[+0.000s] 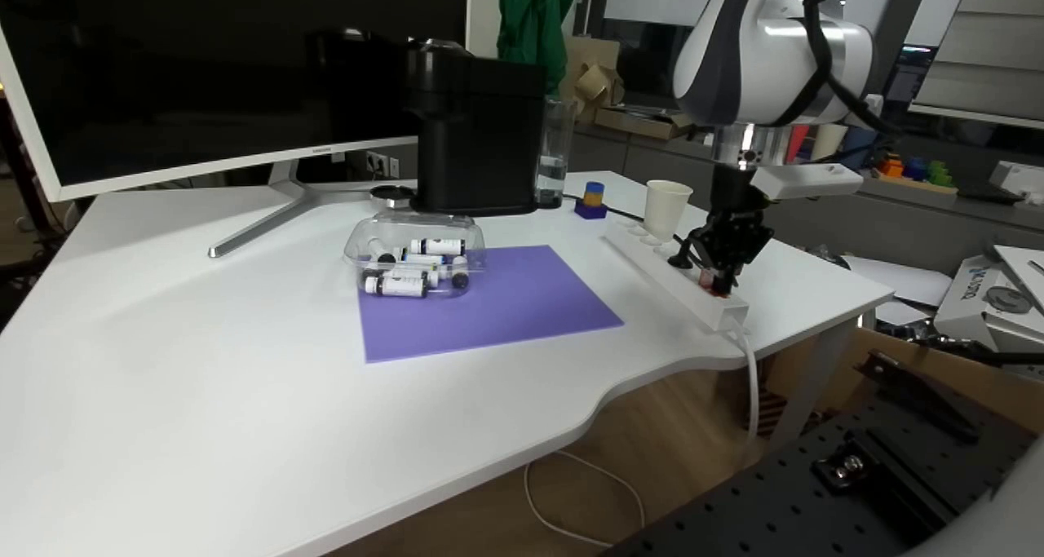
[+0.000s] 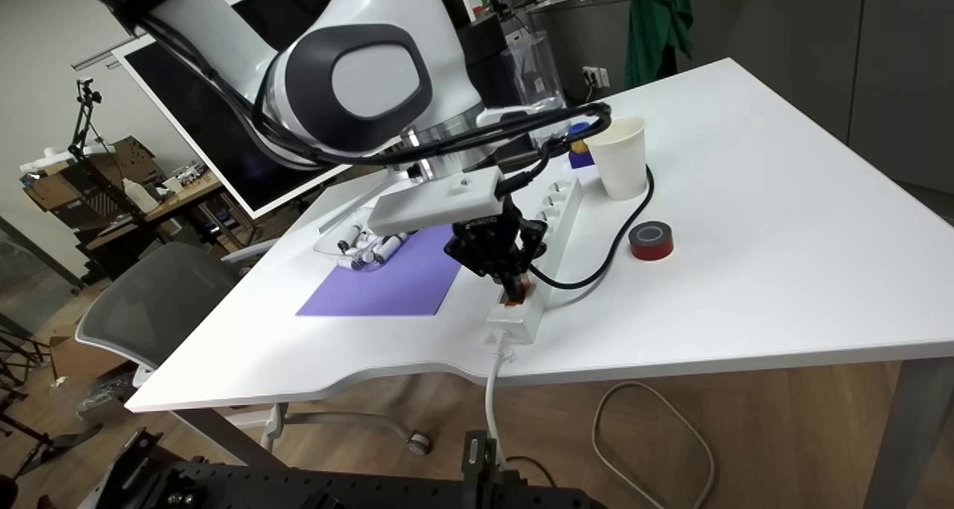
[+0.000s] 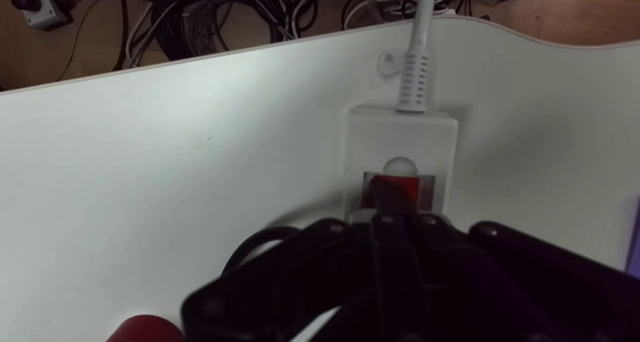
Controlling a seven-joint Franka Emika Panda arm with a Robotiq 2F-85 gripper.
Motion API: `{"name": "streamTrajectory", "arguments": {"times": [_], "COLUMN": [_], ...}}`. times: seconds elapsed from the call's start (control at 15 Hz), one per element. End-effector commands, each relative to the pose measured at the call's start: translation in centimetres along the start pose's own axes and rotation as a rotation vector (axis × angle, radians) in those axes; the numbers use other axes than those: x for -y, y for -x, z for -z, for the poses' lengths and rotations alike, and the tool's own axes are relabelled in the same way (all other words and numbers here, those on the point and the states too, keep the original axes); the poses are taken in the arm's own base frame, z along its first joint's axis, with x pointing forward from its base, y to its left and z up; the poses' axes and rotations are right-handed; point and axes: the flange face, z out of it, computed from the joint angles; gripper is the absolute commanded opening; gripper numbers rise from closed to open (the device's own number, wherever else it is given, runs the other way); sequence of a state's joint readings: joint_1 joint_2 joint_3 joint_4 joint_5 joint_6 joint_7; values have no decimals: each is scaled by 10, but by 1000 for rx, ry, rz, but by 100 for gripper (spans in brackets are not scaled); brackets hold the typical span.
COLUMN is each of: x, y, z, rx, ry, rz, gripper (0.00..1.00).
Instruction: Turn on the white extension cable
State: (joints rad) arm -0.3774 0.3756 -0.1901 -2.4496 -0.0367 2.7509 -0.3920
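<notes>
Small letters on the bottom edge of the big screen (image 1: 236,59) say SAMSUNG. In an exterior view, the dark end effector (image 2: 516,290) has a tiny pale word on it. It looks like ROBOTIQ, but it is hard to be sure. A white box (image 1: 979,306) has dark letters that run up its side. The last ones look like SONIC, and the first ones are too blurry. The little bottles (image 1: 398,286) have labels with print too small to read.

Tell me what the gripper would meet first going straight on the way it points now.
Probably the red switch on the white extension cable: the gripper points down onto it, perhaps touching; the exact depth is unclear.
</notes>
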Motion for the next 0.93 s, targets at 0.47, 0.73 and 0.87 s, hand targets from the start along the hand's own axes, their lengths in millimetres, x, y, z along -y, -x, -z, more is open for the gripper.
{"name": "streamTrajectory", "arguments": {"times": [0.47,0.73,0.87], "x": [-9,-20,-21], "y": [-20,-24,-25], "z": [-31,-57,-50], "rx": [69,112,115], "ry": [-45,-93,-110], "rz": [-17,-46,-46], "gripper": [0,0,0]}}
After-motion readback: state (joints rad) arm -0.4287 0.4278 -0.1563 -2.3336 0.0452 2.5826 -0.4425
